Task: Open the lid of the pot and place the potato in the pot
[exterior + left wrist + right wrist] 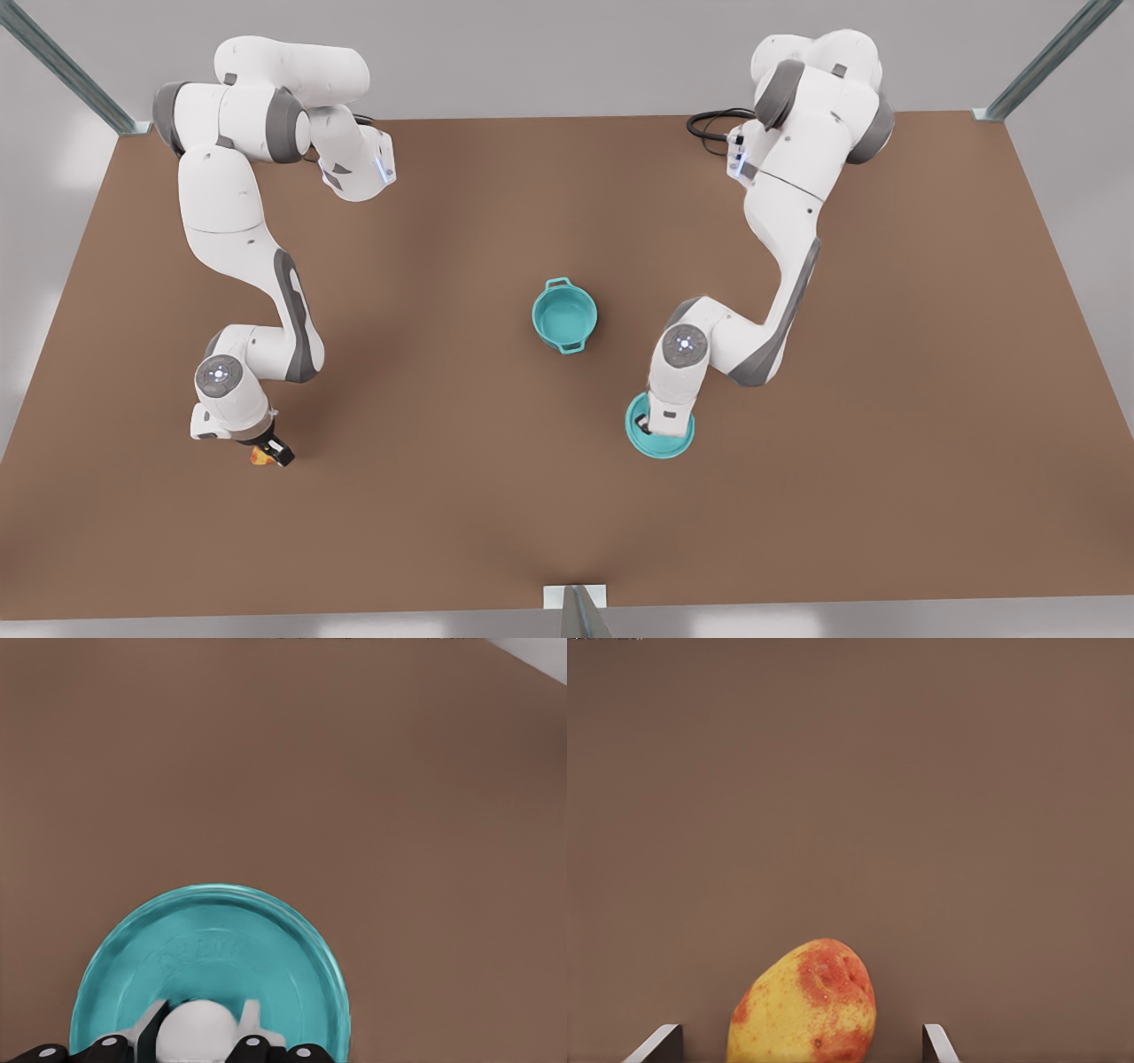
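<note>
The teal pot (564, 316) stands uncovered at the table's middle, its inside bare. The pot lid (660, 439) is at the front view's right, nearer the front edge than the pot and apart from it. My left gripper (202, 1020) points down on it, its fingers (248, 1026) pressed against both sides of the white knob (197, 1036). I cannot tell if the lid touches the table. At the front view's left the potato (804, 1005), yellow with red patches, lies between the spread fingers of my right gripper (802, 1041), with a gap on each side.
The brown table (461, 221) has metal frame posts at its far corners (62, 66) and one at the middle of the front edge (576, 611). A black cable (713, 124) loops by the arm base at the front view's right.
</note>
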### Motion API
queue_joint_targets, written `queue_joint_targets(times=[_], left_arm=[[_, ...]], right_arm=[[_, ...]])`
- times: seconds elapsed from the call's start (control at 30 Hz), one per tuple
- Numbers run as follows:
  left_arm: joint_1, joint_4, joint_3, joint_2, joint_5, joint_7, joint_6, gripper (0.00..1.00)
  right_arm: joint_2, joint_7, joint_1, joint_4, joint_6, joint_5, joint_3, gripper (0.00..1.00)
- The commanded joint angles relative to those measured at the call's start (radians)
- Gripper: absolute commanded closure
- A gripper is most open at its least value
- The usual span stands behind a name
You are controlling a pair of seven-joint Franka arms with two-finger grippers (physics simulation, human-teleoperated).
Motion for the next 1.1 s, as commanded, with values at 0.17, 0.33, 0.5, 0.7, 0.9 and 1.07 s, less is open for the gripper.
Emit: queue_joint_targets(times=[0.17, 0.33, 0.5, 0.7, 0.9, 1.07], left_arm=[[0.001, 0.013, 0.004, 0.041, 0.000, 0.347, 0.014, 0.46], [0.012, 0.010, 0.005, 0.034, 0.023, 0.397, 0.011, 0.00], [0.395, 0.048, -0.021, -0.399, -0.384, 1.151, -0.646, 0.00], [0.461, -0.243, 0.024, -0.680, -0.370, 1.009, -0.514, 0.00], [0.454, -0.216, 0.016, -0.641, -0.318, 1.014, -0.524, 0.00], [0.454, -0.214, 0.016, -0.635, -0.322, 1.014, -0.524, 0.00]], right_arm=[[0.012, 0.047, 0.026, 0.009, 0.003, 0.002, -0.028, 0.01], [0.009, 0.049, 0.027, 0.021, -0.005, 0.003, -0.029, 0.00], [0.010, 0.049, 0.026, 0.035, -0.005, 0.003, -0.037, 0.00], [0.013, 0.055, 0.023, 0.033, -0.002, 0.002, -0.039, 0.05], [0.027, 0.058, 0.020, 0.026, 0.003, 0.002, -0.039, 0.07], [0.026, 0.061, 0.021, 0.026, 0.001, 0.002, -0.039, 0.18]])
